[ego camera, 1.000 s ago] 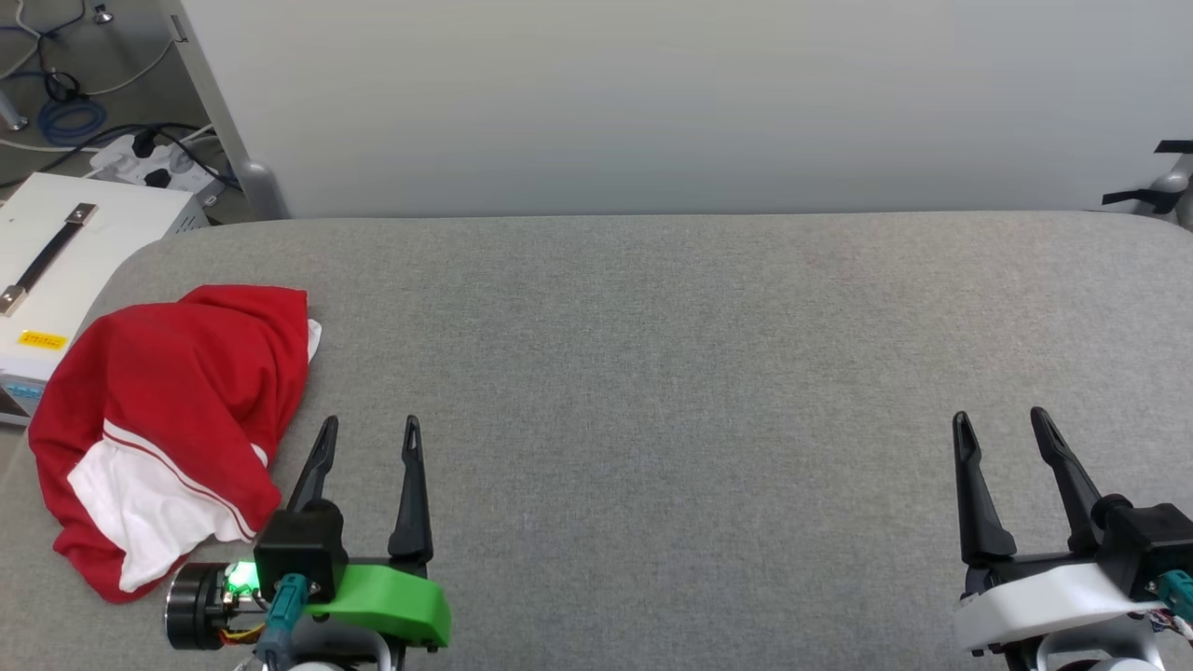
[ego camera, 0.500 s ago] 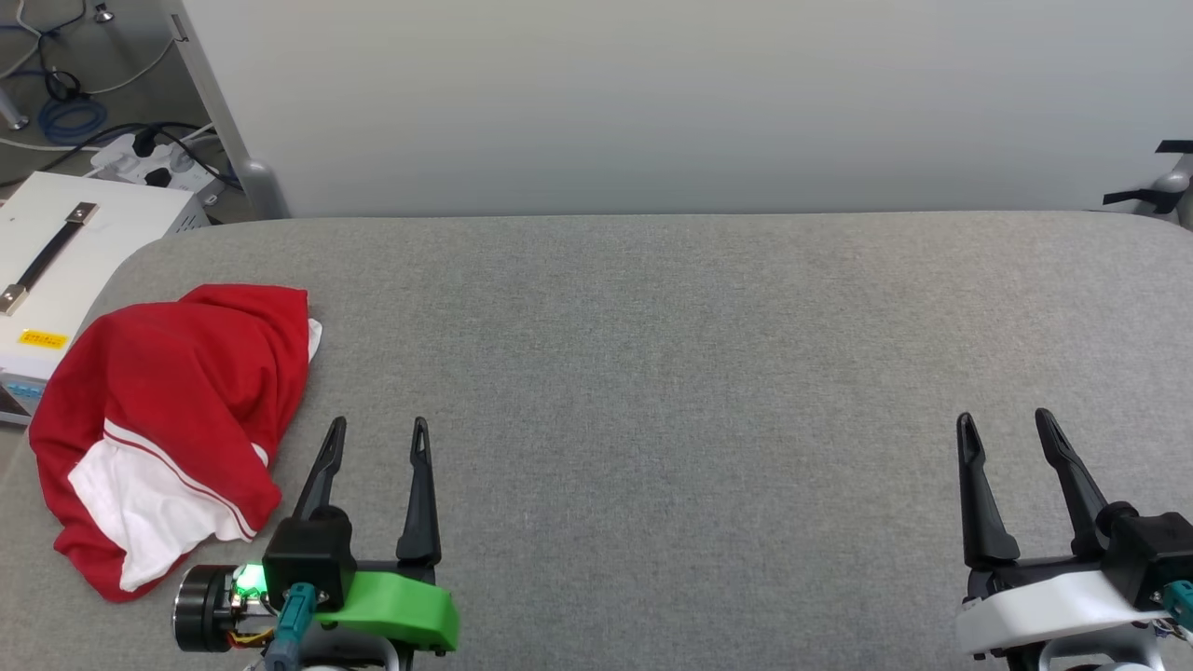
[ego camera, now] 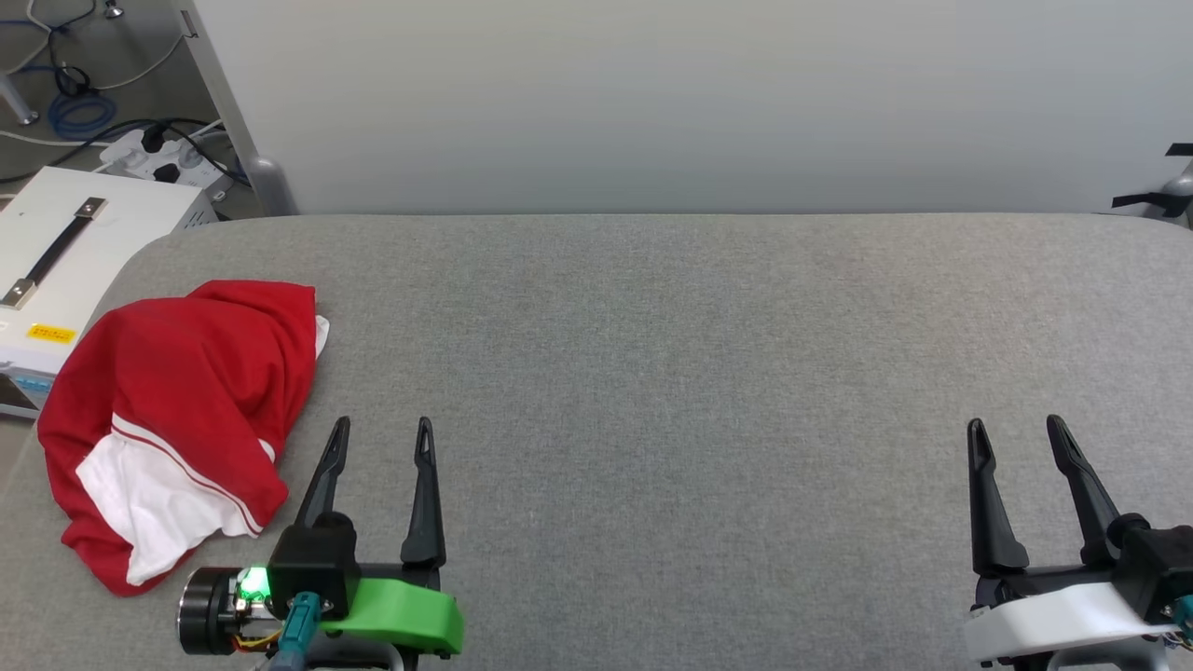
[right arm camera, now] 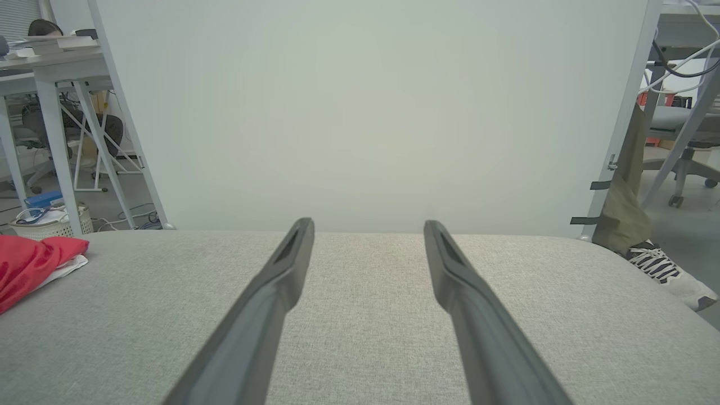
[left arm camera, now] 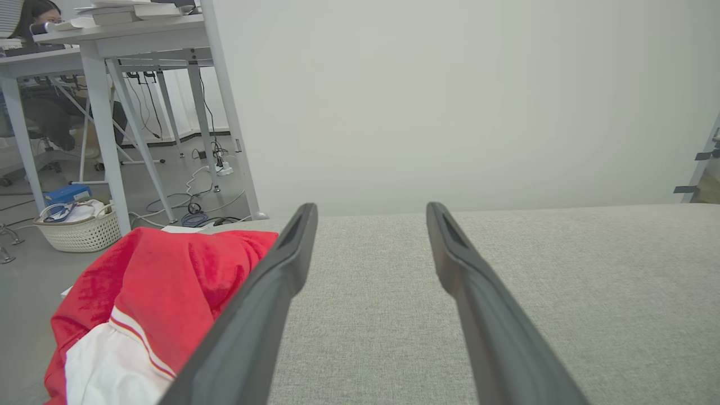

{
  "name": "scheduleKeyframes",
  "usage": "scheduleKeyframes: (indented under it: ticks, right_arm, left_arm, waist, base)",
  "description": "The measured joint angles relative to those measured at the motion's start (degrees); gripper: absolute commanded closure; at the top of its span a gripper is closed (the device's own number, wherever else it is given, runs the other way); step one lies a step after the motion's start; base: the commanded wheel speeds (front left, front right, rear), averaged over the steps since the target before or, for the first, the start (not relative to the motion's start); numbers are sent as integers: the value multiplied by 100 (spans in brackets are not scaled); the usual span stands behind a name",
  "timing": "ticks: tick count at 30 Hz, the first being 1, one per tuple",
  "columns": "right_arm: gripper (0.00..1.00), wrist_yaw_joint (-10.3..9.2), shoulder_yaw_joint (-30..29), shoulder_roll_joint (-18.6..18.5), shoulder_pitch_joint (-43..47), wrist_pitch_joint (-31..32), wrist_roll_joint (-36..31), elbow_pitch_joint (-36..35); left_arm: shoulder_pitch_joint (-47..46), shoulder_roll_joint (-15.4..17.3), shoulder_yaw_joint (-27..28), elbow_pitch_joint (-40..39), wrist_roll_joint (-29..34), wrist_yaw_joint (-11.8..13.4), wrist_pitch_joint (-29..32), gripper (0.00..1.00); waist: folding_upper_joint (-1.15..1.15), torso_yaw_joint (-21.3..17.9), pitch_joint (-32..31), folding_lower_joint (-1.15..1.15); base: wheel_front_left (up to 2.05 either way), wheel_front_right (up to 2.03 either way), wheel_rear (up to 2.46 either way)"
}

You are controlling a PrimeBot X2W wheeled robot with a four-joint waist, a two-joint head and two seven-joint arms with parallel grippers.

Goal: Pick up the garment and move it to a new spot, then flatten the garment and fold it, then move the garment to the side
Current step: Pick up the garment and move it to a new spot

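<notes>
The garment (ego camera: 177, 410) lies crumpled at the left end of the grey table, red with a white sleeve and striped trim showing; its letters and number are hidden. In the left wrist view the garment (left arm camera: 163, 292) sits left of my fingers, and in the right wrist view the garment (right arm camera: 28, 264) is at the far left edge. My left gripper (ego camera: 382, 429) is open and empty, just right of the cloth and apart from it. Far to the right, my right gripper (ego camera: 1016, 429) is also open with nothing between its fingers.
The grey fabric table (ego camera: 671, 354) runs up to a white wall panel (ego camera: 652, 93). Off the left edge stand a white box with a handle (ego camera: 65, 270) and power strips with cables (ego camera: 158, 154). A shoe (right arm camera: 669, 275) shows beyond the table's right end.
The head view has shifted slightly, so everything sits a little to the right. Both grippers stay open and have barely moved; the garment has not moved.
</notes>
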Motion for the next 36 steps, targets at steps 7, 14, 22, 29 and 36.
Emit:
scheduleKeyframes:
  ticks: [7, 14, 22, 29, 36]
  right_arm:
    - [0, 0, -26, 0, 20, -93, 67, -16]
    - [0, 0, -9, 0, 51, -123, 86, -63]
    - [0, 0, 42, 0, 35, -124, -35, -112]
    - [0, 0, 103, 1, -12, -124, -136, -166]
    - [0, 0, 135, 1, -74, -124, -222, -219]
  left_arm:
    - [51, 0, -9, 2, -9, 9, -62, 0]
    - [49, -2, 44, -1, -33, 57, -108, 0]
    - [-28, -2, 165, -10, -111, 100, -108, 0]
    - [-80, -3, 231, -9, -198, 125, -108, 0]
    - [-113, -4, 327, 7, -368, 133, -108, 0]
  waist:
    - [0, 82, -18, 0]
    - [0, 319, 9, 0]
    - [0, 730, 139, 0]
    - [0, 1184, 259, 0]
    - [0, 1686, 361, 0]
  base:
    - [0, 0, 0]
    - [0, 0, 0]
    - [0, 0, 0]
    - [0, 0, 0]
    - [0, 0, 0]
